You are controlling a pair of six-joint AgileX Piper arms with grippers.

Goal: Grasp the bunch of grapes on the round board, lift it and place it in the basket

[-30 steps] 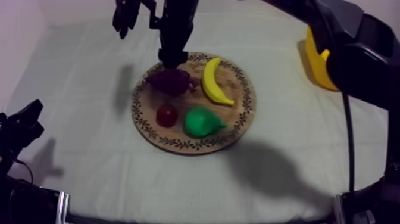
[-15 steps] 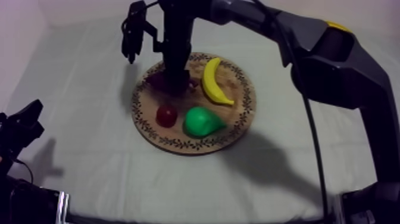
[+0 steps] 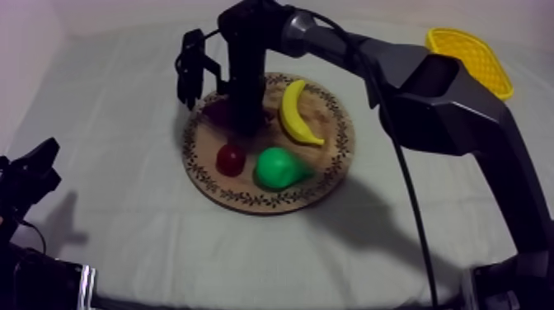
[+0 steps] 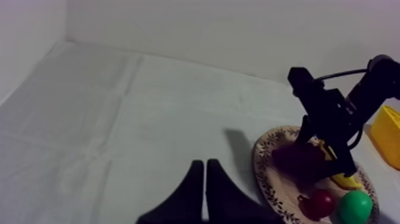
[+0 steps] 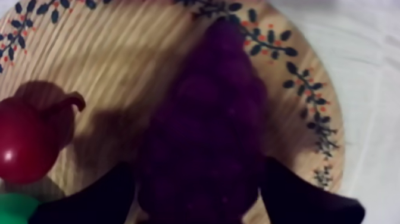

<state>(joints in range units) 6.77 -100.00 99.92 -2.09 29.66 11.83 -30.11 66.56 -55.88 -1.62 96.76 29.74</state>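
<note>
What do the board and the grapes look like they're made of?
The board looks like wood with a matte finish: straight grain lines run across it, and a painted leaf pattern follows the rim. The grapes are dark purple, dull and bumpy, probably moulded plastic or rubber, though the look leaves that open.

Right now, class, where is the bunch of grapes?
In the top view, the bunch of grapes lies at the far left of the wooden board, under the right gripper, beside the banana.
</note>
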